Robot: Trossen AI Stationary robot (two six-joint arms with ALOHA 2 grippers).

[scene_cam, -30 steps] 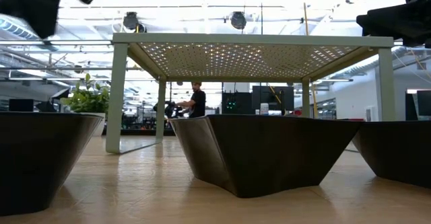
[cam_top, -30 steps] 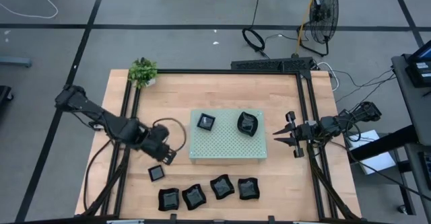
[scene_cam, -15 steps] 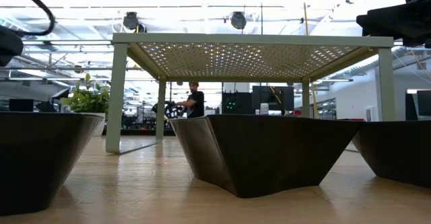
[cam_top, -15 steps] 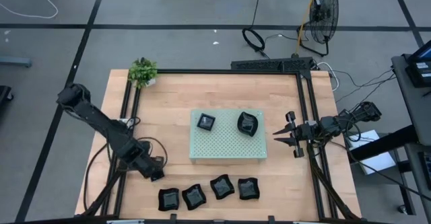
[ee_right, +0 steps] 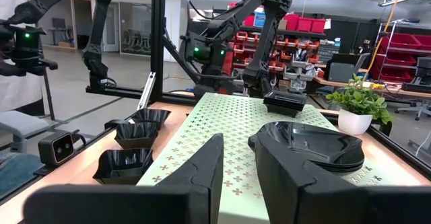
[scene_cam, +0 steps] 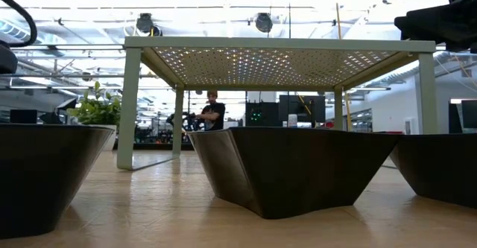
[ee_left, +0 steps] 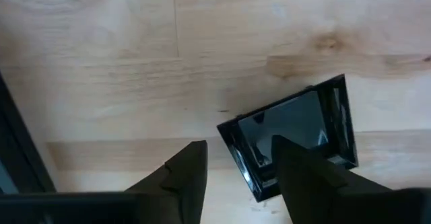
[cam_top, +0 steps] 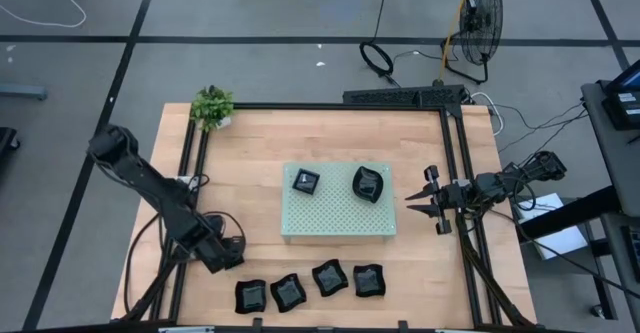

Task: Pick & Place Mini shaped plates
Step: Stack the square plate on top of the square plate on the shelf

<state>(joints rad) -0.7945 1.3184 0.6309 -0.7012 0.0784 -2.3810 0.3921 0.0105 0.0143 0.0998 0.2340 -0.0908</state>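
Four mini shaped plates point(cam_top: 310, 285) sat in a row on the table just in front of the green perforated board point(cam_top: 338, 203); two more rested on top of the board, a small square one point(cam_top: 305, 181) and a rounded one point(cam_top: 368, 183). A seventh, the small square plate point(ee_left: 293, 136) I was after, only showed in the left wrist cam.

Left gripper point(ee_left: 239, 167) was down off the board's front-left corner, w/ its fingers spread apart and the square plate's near rim sitting between them, though the plate lay off to the right of the claw's middle, partly under the right-hand finger. It was turned a bit askew to the fingers; no real long axis since it's roughly square. I judged the left arm was the one to use, as it was practically on the plate already.

Right gripper point(cam_top: 428, 201) waited off the board's right edge, fingers apart, nothing in them.

Obstacles: the row's leftmost plate point(cam_top: 251, 295) was near the claw; potted plant point(cam_top: 212, 106) well behind the board, no issue.
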